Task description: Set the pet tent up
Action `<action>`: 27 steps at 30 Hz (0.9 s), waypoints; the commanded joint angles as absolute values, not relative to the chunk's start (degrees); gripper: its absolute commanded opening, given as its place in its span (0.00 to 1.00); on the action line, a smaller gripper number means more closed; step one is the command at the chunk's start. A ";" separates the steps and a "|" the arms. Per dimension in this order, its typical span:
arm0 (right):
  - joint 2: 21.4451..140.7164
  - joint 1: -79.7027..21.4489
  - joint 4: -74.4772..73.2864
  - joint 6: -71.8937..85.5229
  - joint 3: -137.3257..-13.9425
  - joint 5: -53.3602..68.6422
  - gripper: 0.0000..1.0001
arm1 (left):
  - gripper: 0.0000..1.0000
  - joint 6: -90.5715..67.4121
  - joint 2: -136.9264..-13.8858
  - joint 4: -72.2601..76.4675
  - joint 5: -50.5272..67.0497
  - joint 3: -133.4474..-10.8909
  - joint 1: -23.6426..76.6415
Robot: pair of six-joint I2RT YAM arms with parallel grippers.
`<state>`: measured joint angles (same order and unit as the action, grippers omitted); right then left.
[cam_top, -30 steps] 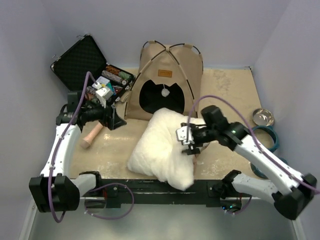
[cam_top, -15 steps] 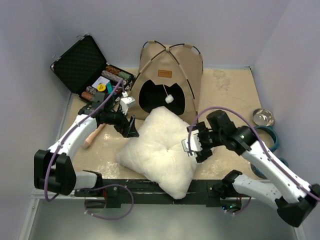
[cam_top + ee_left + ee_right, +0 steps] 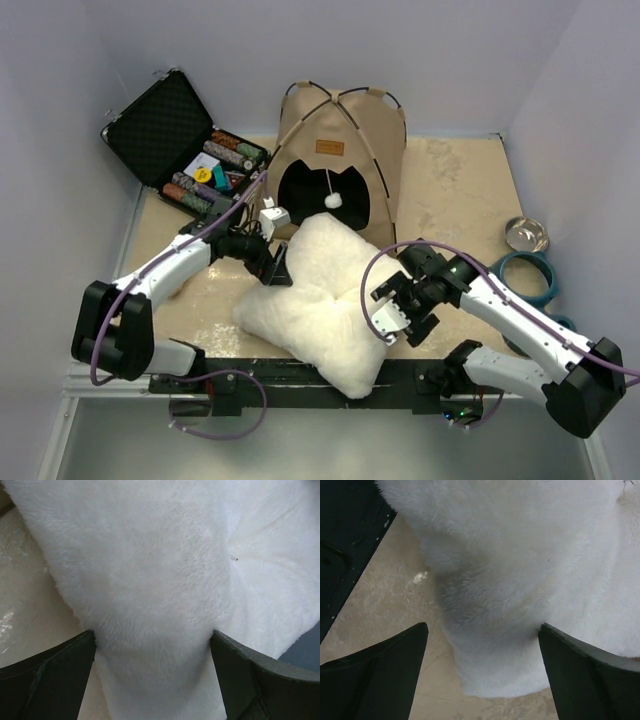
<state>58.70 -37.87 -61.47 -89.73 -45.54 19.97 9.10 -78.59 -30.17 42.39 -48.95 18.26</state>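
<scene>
My right tool [image 3: 398, 318] stands wide at the near right corner of the white fluffy cushion [image 3: 320, 300], a dark wedge finger on either side of the plush. The cushion lies flat and pillowy on the mottled beige desk [image 3: 450, 190]. My left tool [image 3: 278, 268] is wide too, with pile filling its gap. Behind the cushion stands the domed tan fabric pet tent [image 3: 335, 150], its thin black poles crossing. A second ago my right tool was above the cushion's edge, and my left was beside the black case [image 3: 155, 125].
</scene>
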 commanded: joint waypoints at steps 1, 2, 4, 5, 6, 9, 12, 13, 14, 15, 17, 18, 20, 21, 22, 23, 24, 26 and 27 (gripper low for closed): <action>57.83 -38.23 -62.67 -96.15 -45.88 18.20 0.93 | 1.00 5.01 -80.24 -23.30 41.75 -47.20 19.34; 57.92 -38.41 -62.67 -96.94 -45.79 18.28 0.92 | 1.00 4.49 -80.33 -21.99 42.18 -47.02 19.34; 58.62 -39.28 -62.49 -99.04 -45.79 19.15 0.88 | 1.00 3.00 -80.33 -19.17 42.71 -46.58 19.42; 59.49 -39.46 -62.06 -99.66 -46.05 20.73 0.86 | 0.99 2.47 -80.51 -18.29 42.71 -46.50 19.34; 60.46 -39.81 -60.40 -98.88 -45.97 21.79 0.86 | 0.95 2.03 -80.86 -17.85 42.80 -46.49 19.42; 65.28 -40.43 -56.26 -91.52 -46.14 23.46 0.60 | 0.83 2.90 -81.04 -18.63 43.41 -46.67 19.42; 67.50 -40.34 -51.79 -84.05 -46.67 23.03 0.28 | 0.62 3.60 -79.20 -19.25 45.43 -45.27 19.42; 66.80 -40.34 -49.68 -81.50 -46.41 23.11 0.14 | 0.53 3.69 -78.23 -19.25 46.40 -44.65 19.34; 64.97 -40.43 -47.83 -79.04 -46.32 23.29 0.00 | 0.47 3.34 -77.44 -18.90 47.36 -43.87 19.42; 62.69 -40.34 -46.42 -76.93 -46.49 23.73 0.00 | 0.42 2.73 -76.21 -18.46 48.33 -43.42 19.42; 57.07 -40.43 -44.13 -73.15 -47.98 25.48 0.00 | 0.30 1.15 -73.93 -17.67 48.95 -42.89 19.77; 54.78 -40.43 -43.34 -71.12 -49.29 26.88 0.00 | 0.19 0.79 -72.78 -17.58 49.04 -43.24 20.12; 52.39 -40.43 -41.32 -66.91 -52.54 29.17 0.00 | 0.00 0.79 -71.20 -18.10 48.69 -45.25 21.53; 51.95 -40.43 -39.57 -64.27 -54.30 30.14 0.00 | 0.00 0.79 -70.76 -18.37 48.52 -46.92 22.23; 52.12 -40.52 -37.72 -62.51 -55.71 31.19 0.00 | 0.00 0.53 -70.32 -18.37 48.86 -48.76 22.67; 52.55 -40.60 -35.44 -60.58 -57.20 32.07 0.00 | 0.00 0.53 -69.96 -18.11 49.04 -50.17 23.02; 53.34 -40.78 -32.20 -58.03 -58.35 32.52 0.00 | 0.00 -1.56 -69.70 -17.58 49.74 -51.66 23.11; 56.32 -41.48 -27.27 -55.12 -60.98 33.48 0.00 | 0.00 -2.89 -69.78 -16.97 50.53 -53.69 23.20; 58.60 -42.09 -24.46 -53.28 -62.04 33.40 0.00 | 0.00 -3.51 -70.05 -16.53 50.71 -54.57 23.20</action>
